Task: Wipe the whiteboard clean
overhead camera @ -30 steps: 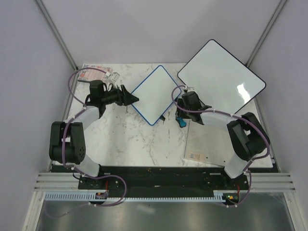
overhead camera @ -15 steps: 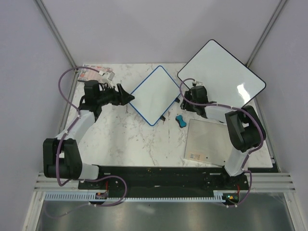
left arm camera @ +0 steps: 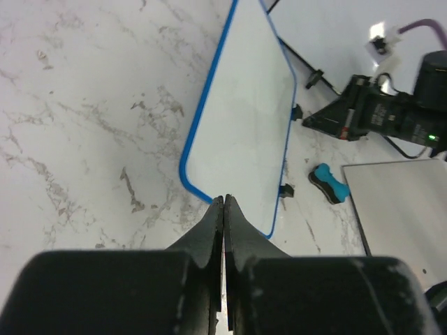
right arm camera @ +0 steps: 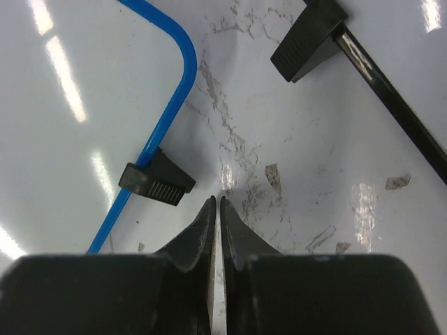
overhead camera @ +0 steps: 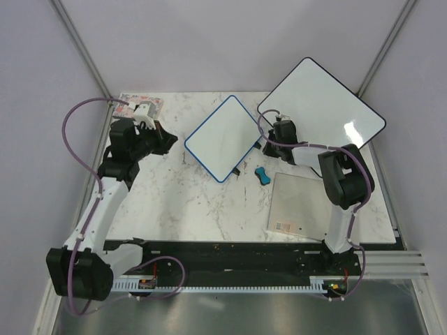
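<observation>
The whiteboard (overhead camera: pixel 222 138), blue-framed with a white face, lies cornerwise on the marble table (overhead camera: pixel 188 202). In the left wrist view the whiteboard (left arm camera: pixel 244 118) stretches away just beyond my left gripper (left arm camera: pixel 223 199), which is shut and empty. From above, the left gripper (overhead camera: pixel 170 139) sits left of the board's left corner, a little apart from it. My right gripper (right arm camera: pixel 218 200) is shut on nothing, low over bare marble beside the board's blue edge (right arm camera: pixel 171 98) and a black foot (right arm camera: pixel 157 180). Seen from above, the right gripper (overhead camera: pixel 267 139) is at the board's right corner.
A small blue eraser (overhead camera: pixel 262 174) lies loose on the marble below the board's right corner, also seen as the eraser (left arm camera: pixel 330 183). A larger black-framed whiteboard (overhead camera: pixel 321 105) is at the back right, a beige sheet (overhead camera: pixel 300 204) at the front right, a packet (overhead camera: pixel 140 106) at the back left.
Both grippers have shut. The left gripper drew back leftward from the board. The right gripper left the blue eraser on the table and moved up to the board's right corner.
</observation>
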`<control>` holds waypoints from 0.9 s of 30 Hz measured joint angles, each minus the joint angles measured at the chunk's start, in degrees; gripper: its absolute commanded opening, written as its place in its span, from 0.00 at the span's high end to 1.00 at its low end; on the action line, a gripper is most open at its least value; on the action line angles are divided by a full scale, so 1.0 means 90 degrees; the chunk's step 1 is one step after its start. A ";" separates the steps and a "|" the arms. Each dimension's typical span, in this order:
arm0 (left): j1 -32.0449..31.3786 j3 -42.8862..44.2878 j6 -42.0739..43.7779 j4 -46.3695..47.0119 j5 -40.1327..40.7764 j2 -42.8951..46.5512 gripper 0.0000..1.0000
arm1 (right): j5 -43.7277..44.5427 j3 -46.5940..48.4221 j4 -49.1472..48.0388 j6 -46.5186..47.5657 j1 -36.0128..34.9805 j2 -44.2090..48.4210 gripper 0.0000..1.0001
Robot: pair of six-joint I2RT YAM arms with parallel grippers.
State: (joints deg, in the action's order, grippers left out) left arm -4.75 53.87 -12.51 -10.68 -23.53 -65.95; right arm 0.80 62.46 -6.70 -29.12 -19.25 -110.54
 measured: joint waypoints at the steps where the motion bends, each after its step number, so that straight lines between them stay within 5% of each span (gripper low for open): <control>1: -0.0100 -0.0007 0.0000 0.0005 0.0012 0.0221 0.98 | 0.0000 0.0061 0.0000 0.0000 0.0015 -0.0075 0.89; 10: -0.1355 -0.0202 -0.0058 0.0155 -0.0294 0.0464 0.98 | -0.0056 0.0746 -0.0029 0.0019 0.0056 -0.0617 0.88; 20: -0.3062 -0.0097 -0.0199 0.0413 0.0172 -0.2106 0.98 | -0.0291 0.0967 -0.0126 0.0015 0.0097 -0.0828 0.88; 27: -0.3619 0.0449 -0.0291 0.0508 0.0369 -0.3548 0.98 | -0.0418 0.0991 -0.0401 -0.0073 0.0100 -0.0947 0.88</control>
State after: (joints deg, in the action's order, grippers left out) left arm -37.32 57.91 -15.14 -6.11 -20.21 -97.89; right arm -2.96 71.37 -10.31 -29.78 -18.35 -119.07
